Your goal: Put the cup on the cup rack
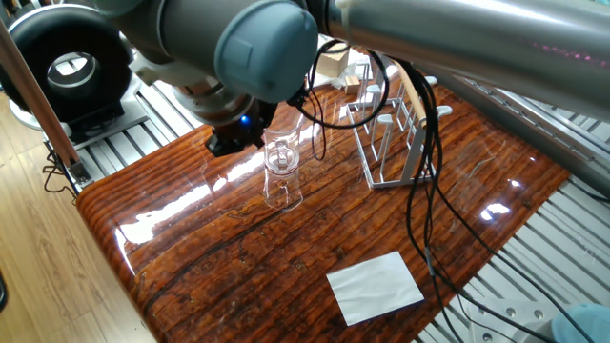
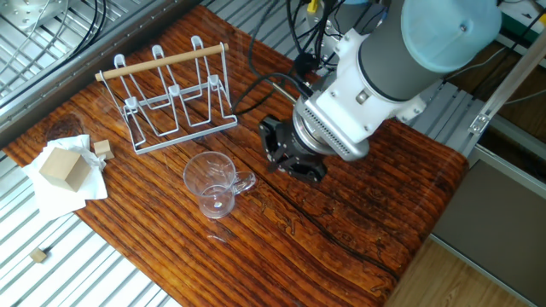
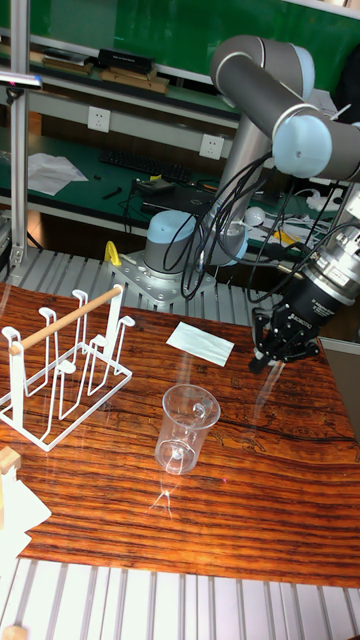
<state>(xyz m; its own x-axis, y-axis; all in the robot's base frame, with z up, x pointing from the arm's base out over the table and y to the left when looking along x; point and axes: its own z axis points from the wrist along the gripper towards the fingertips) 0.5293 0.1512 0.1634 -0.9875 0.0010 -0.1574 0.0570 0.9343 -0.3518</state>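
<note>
The cup (image 2: 213, 184) is a clear glass with a small side handle. It stands upright on the wooden table, also seen as the cup (image 1: 283, 164) and the cup (image 3: 185, 424). The cup rack (image 2: 171, 98) is a white wire frame with a wooden rod on top. It stands empty a short way beyond the cup, at the table's far side, and also shows as the cup rack (image 1: 396, 129) and the cup rack (image 3: 62, 365). My gripper (image 2: 294, 160) hangs well above the table beside the cup, apart from it, also visible as my gripper (image 1: 234, 143) and my gripper (image 3: 272, 358). It is closed and holds nothing.
A white sheet of paper (image 1: 375, 286) lies near the middle of one table edge. A wooden block (image 2: 63, 167) rests on crumpled tissue by the rack's end, with small wood bits nearby. Cables (image 1: 424, 181) trail from the arm over the rack side. A black round fan (image 1: 67, 67) sits off the table.
</note>
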